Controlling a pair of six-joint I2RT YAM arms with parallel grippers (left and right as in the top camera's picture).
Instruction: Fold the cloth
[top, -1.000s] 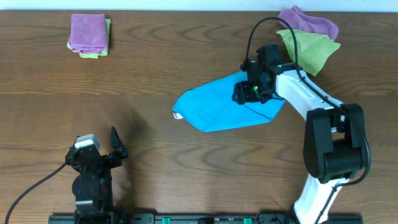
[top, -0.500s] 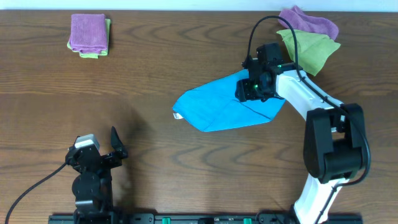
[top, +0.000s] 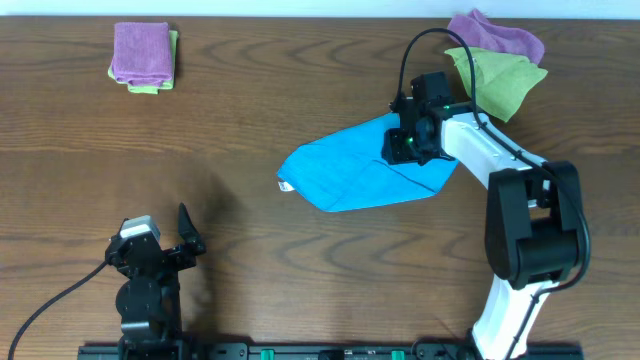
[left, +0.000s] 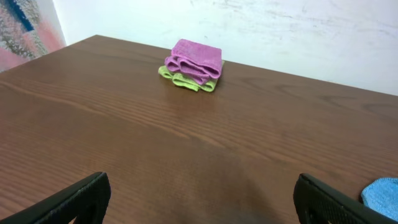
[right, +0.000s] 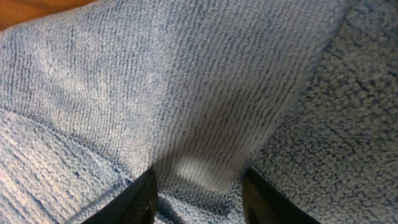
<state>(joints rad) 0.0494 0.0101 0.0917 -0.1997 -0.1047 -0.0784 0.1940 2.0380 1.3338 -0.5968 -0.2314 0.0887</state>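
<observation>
The sky-blue cloth (top: 350, 175) lies partly folded in the middle of the table, with its white tag (top: 285, 186) at the left tip. My right gripper (top: 405, 145) is down on the cloth's upper right part. In the right wrist view the cloth (right: 199, 93) fills the frame, and a raised ridge of it lies between the closing fingers (right: 198, 186), not yet pinched. My left gripper (left: 199, 199) is open and empty near the front left edge, far from the cloth. A corner of the cloth (left: 380, 193) shows at the right of the left wrist view.
A folded purple cloth on a yellow-green one (top: 142, 55) sits at the back left and also shows in the left wrist view (left: 194, 62). A loose purple cloth (top: 497, 35) and a yellow-green cloth (top: 497, 78) lie at the back right, close behind the right arm.
My right gripper has shifted slightly to the right and toward the back on the cloth. The cloth's outline and the left arm have not visibly changed.
</observation>
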